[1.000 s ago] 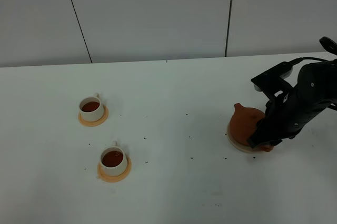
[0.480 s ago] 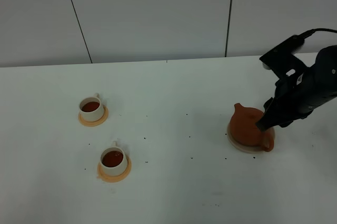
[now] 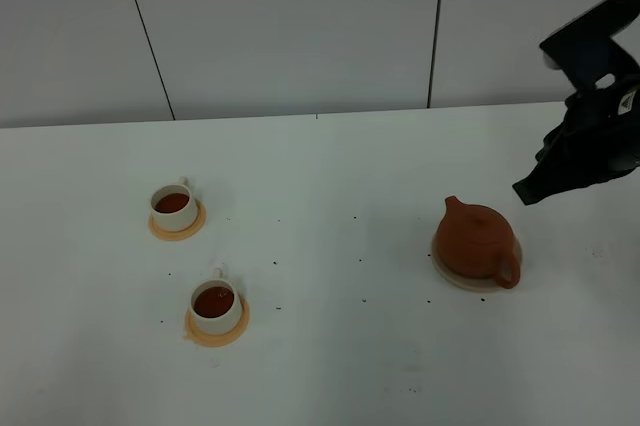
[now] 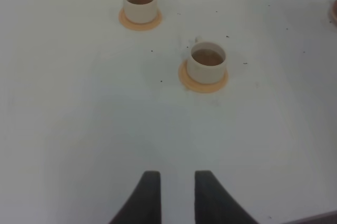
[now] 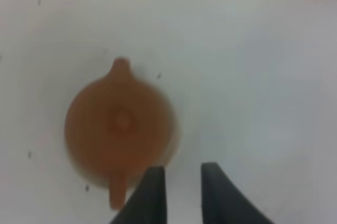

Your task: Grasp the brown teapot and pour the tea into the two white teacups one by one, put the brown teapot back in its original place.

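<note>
No writing shows anywhere. One brown teapot (image 3: 477, 241) sits on its beige coaster (image 3: 446, 272); two white teacups (image 3: 173, 208) (image 3: 215, 306) hold tea. The right gripper (image 5: 181, 179) and left gripper (image 4: 176, 184) both hang empty, fingers slightly apart.

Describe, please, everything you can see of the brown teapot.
The brown teapot is round, reddish-brown and matte like clay, with a small knobbed lid, a short spout pointing toward the back wall and a loop handle toward the front. It stands upright on a beige coaster on the right of the table. No gripper touches it.

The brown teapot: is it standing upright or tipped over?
Upright. The brown teapot sits level on its beige coaster, lid on top, spout toward the cups, with no gripper touching it.
</note>
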You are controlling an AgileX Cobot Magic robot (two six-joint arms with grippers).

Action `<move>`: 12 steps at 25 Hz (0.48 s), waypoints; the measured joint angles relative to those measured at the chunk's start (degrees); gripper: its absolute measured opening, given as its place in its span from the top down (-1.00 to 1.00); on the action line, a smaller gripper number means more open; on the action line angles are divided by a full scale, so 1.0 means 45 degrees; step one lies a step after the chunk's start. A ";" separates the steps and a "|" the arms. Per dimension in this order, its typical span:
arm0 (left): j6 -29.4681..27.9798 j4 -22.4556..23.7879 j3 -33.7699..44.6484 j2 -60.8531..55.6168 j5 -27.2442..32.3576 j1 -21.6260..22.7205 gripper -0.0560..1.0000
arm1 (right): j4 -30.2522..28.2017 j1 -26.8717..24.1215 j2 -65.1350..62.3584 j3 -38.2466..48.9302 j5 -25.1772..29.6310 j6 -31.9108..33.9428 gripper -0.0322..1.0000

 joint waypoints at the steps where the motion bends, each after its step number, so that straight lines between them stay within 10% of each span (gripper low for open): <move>1: 0.0000 0.0000 0.0000 0.0000 0.0000 0.0000 0.46 | 0.0147 -0.0117 -0.0272 0.0000 -0.0118 0.0000 0.68; 12: 0.0000 0.0000 0.0000 0.0000 0.0000 0.0000 0.46 | 0.1731 -0.3302 -0.4494 0.0000 -0.0679 0.0045 0.70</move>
